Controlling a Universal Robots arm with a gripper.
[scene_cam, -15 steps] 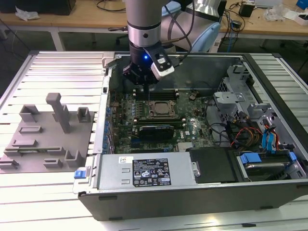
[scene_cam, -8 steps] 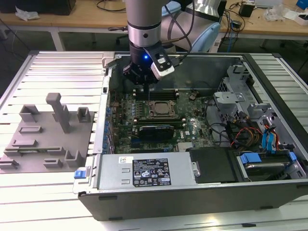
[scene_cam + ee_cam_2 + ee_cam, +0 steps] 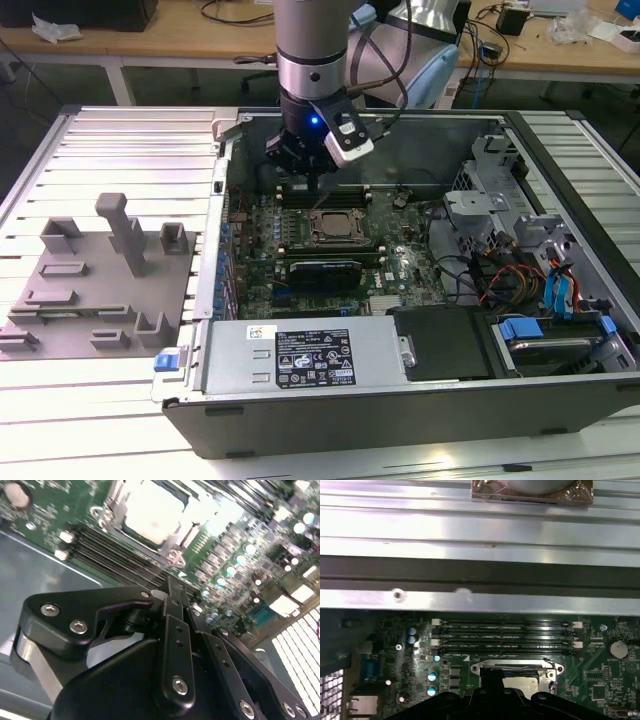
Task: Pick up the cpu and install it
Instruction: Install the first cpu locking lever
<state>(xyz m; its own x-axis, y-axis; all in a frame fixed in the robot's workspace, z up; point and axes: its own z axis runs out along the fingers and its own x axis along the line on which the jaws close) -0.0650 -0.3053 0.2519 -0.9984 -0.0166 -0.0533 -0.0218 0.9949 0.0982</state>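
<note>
Gripper [image 3: 312,172] hangs over my open case, fingers drawn together, seemingly empty. Cpu [image 3: 156,511] sits in its socket just beyond the fingertips [image 3: 172,587], square-on, no long axis.

Grey fixture block [image 3: 95,285] lies beside the open computer case [image 3: 400,400].

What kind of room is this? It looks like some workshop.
Probably a robotics lab or test bench: an opened computer case lies on a metal table, a robot arm works above its motherboard, and cluttered desks stand behind.
</note>
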